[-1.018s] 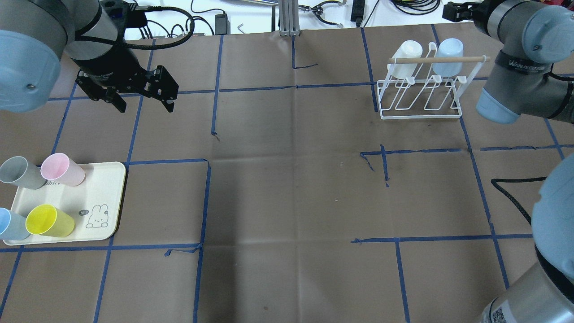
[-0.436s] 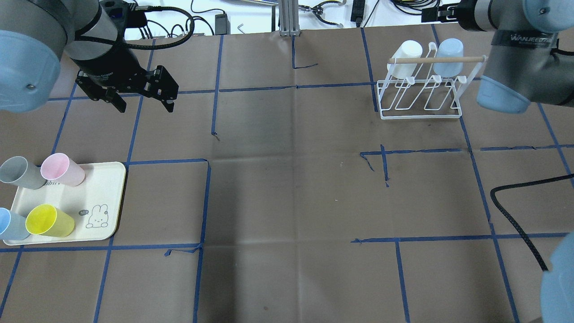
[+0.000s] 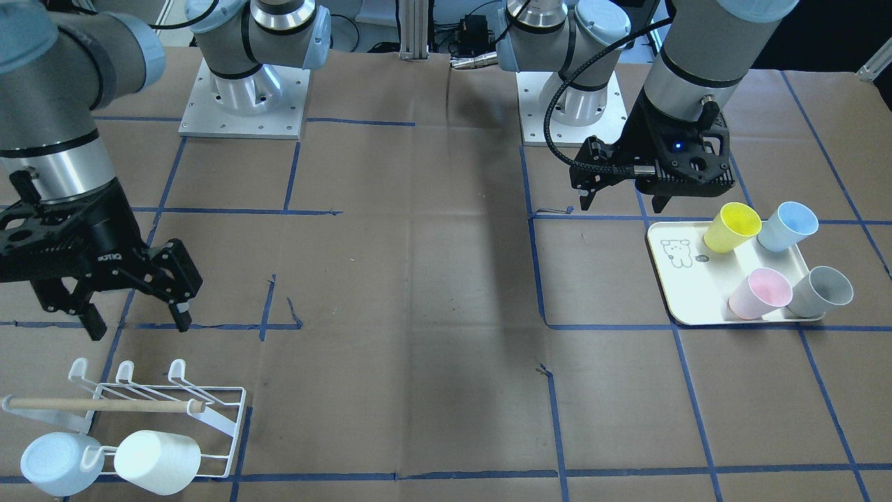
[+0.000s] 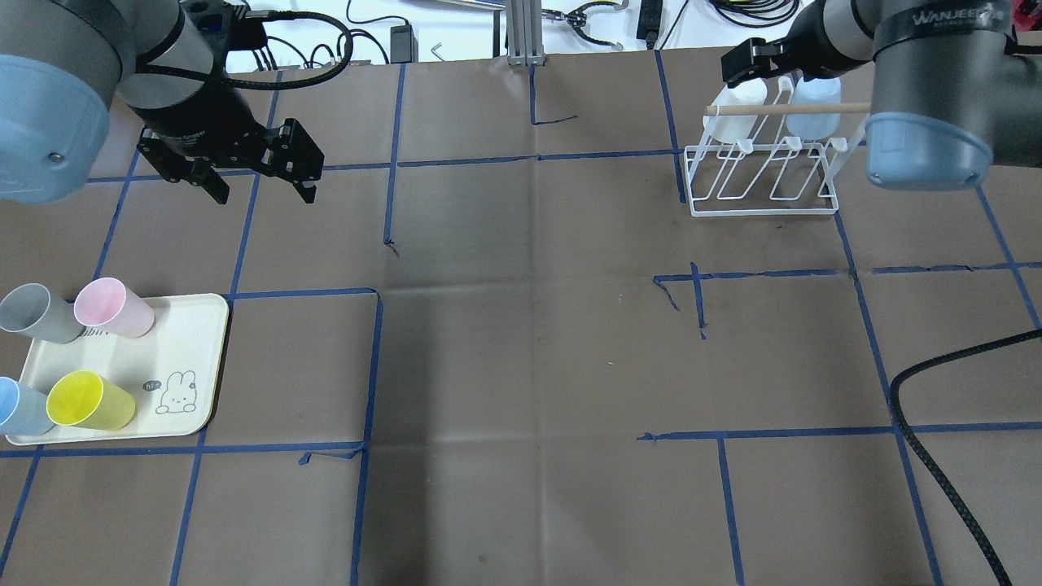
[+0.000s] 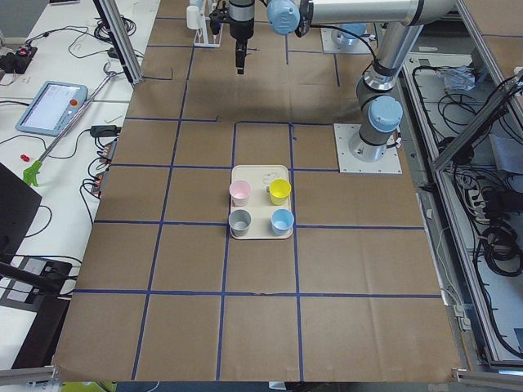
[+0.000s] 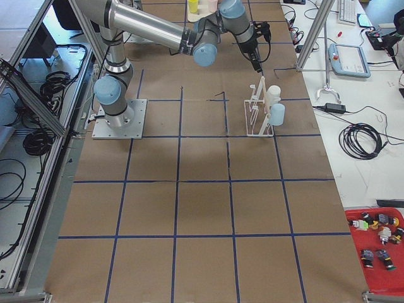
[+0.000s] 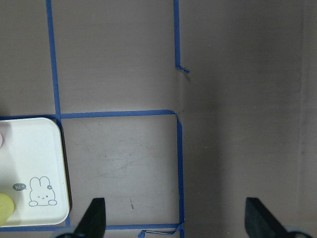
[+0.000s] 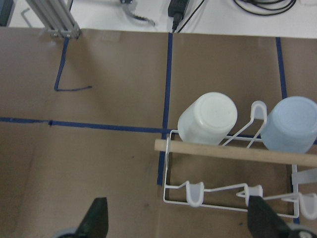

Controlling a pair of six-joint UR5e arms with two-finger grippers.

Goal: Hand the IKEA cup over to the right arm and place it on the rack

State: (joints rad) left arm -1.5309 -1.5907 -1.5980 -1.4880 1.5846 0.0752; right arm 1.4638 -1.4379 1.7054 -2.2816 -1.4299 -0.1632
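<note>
Four IKEA cups lie on a cream tray (image 4: 191, 358) at the left: yellow (image 4: 89, 400), pink (image 4: 114, 308), grey (image 4: 37, 313) and pale blue (image 4: 18, 408). My left gripper (image 4: 264, 191) hangs open and empty above the table, well beyond the tray; its open fingertips (image 7: 94, 218) show in the left wrist view. The white wire rack (image 4: 761, 183) with a wooden dowel (image 4: 790, 107) holds a white cup (image 4: 728, 124) and a pale blue cup (image 4: 814, 120). My right gripper (image 3: 138, 324) is open and empty above the rack (image 8: 218, 193).
Blue tape lines grid the brown table cover. A black cable (image 4: 936, 456) trails over the table at the right. The right arm (image 4: 920, 98) hides part of the rack's right end. Cables and a metal post (image 4: 521, 32) lie past the far edge.
The right arm has swung left, and its gripper now hangs over the rack. The black cable has shifted with it. The left arm and the cups have not moved.
</note>
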